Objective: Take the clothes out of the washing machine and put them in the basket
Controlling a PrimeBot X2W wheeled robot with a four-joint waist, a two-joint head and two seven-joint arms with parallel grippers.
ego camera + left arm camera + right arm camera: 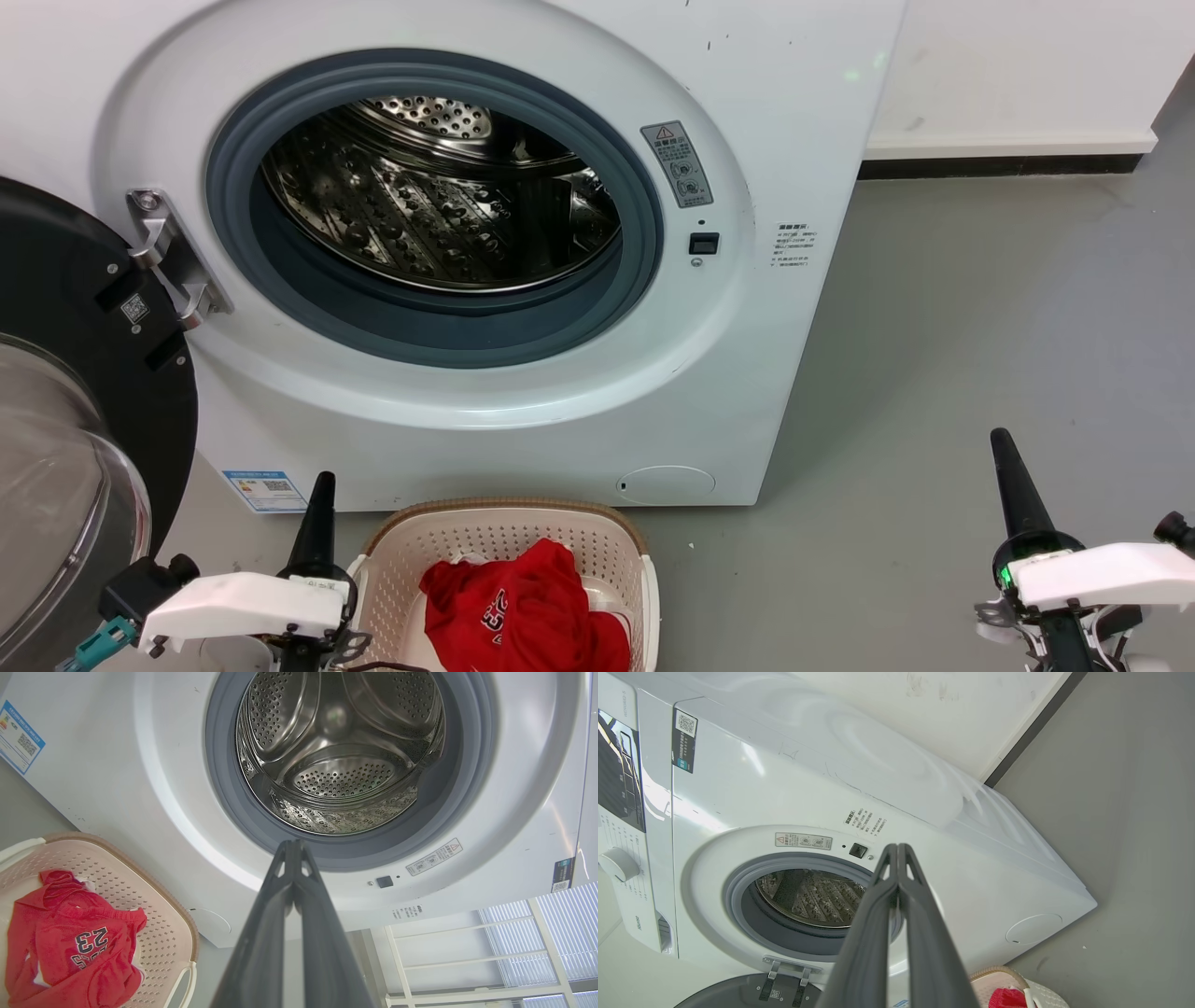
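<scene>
Head view: likely soft, limp clothes [523,607] in basket [504,505]; pinch a raised fold; left gripper [323,481], right gripper [1001,439] closed, empty

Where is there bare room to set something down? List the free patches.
Free: grey floor between the washing machine and the right gripper; the far strip of the basket behind the red clothes; the visible steel drum. Crowded: the basket's near half, under those clothes.

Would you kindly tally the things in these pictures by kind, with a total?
Washing machine: 1
Basket: 1
Heap of red clothes: 1, garments within cannot be counted
Grippers: 2 (left gripper, right gripper)
Total: 5
</scene>
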